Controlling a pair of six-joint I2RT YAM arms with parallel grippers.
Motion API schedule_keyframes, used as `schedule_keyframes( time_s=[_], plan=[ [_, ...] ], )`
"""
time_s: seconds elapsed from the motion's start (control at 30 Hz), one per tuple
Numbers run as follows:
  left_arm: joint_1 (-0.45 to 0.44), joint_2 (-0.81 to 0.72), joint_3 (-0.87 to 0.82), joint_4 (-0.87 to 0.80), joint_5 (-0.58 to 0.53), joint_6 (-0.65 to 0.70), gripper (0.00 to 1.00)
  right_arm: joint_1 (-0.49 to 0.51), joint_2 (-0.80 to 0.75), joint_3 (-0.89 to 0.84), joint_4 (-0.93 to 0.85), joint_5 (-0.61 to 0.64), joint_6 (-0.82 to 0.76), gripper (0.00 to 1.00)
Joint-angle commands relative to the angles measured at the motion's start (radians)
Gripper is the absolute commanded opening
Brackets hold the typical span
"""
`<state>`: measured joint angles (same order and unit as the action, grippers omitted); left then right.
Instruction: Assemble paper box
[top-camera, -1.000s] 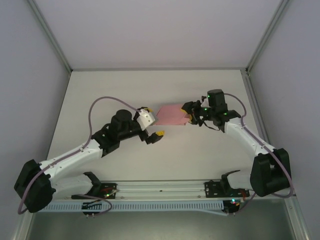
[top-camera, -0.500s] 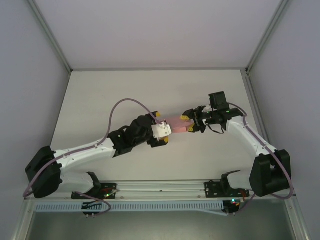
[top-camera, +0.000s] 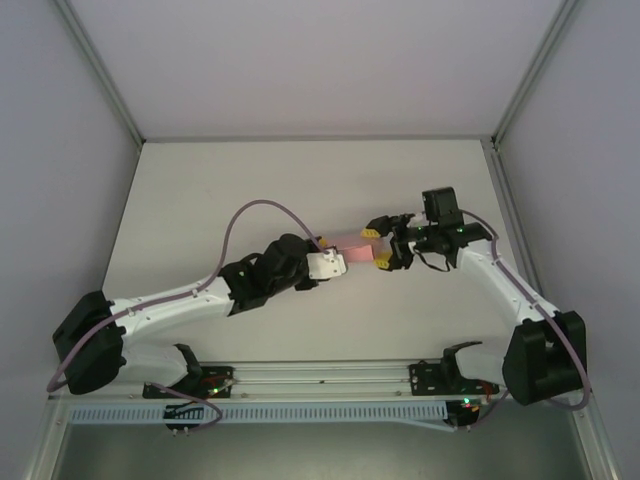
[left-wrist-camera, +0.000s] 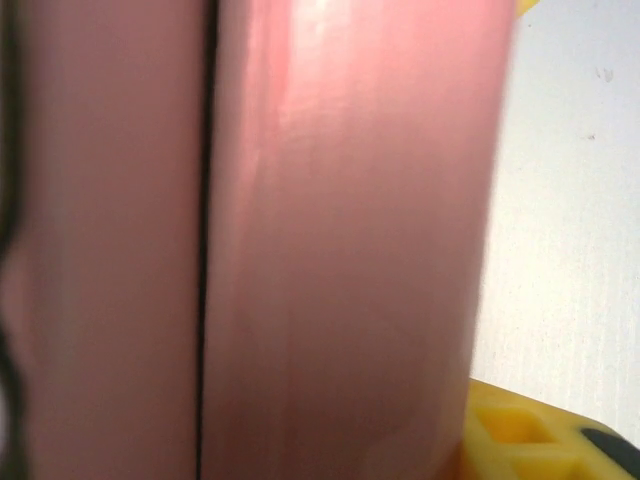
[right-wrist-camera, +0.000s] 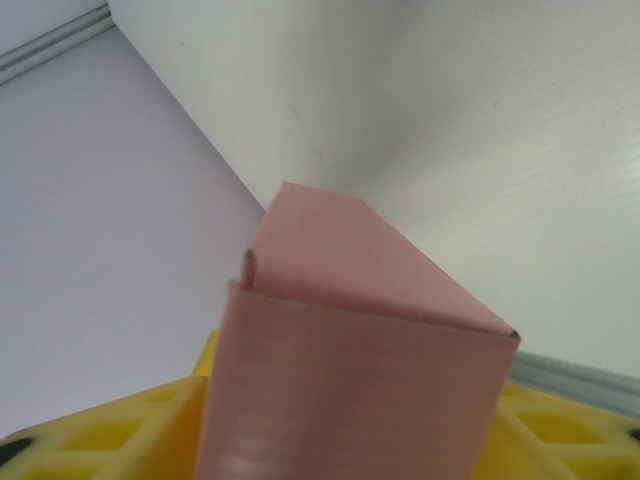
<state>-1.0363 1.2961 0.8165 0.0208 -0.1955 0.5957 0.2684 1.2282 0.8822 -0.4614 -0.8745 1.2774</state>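
Paper box (top-camera: 356, 247) is hanging above the desk's (top-camera: 200, 190) middle, well apart from every edge. I'm watching the left gripper (top-camera: 331, 255), spread wide a second ago, now pinching the box's left end. The right gripper (top-camera: 380, 247) is flanking the other end, and I cannot tell whether it is gripping. I'm judging this a handover getting under way.

There was the paper box (top-camera: 352, 248), a slim salmon-pink strip of thin card, stretching left to right near the middle of the table (top-camera: 200, 190). It hung well above the surface. Close up, a dark seam ran lengthwise between two smooth panels. At its right end, one panel sloped back from a sharp crease.
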Motion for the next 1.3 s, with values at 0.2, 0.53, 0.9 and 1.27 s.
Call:
schedule_keyframes(
  time_s=[0.2, 0.53, 0.9, 1.27],
  plan=[
    [0.065, 0.018, 0.107, -0.225, 0.088, 0.002, 0.4, -0.176, -0.305, 0.012, 0.034, 0.533, -0.601, 1.0],
    [0.205, 0.246, 0.307, -0.687, 0.318, 0.051, 0.46, -0.162, -0.44, -0.265, 0.435, 0.189, -0.907, 1.0],
    [0.227, 0.378, 0.365, -0.712, 0.365, 0.067, 0.46, 0.143, -0.151, -0.12, 0.152, 0.373, -1.239, 0.79],
    [0.234, 0.383, 0.358, -0.696, 0.37, 0.06, 0.48, 0.252, -0.013, -0.066, 0.129, 0.435, -1.275, 0.59]
  ],
)
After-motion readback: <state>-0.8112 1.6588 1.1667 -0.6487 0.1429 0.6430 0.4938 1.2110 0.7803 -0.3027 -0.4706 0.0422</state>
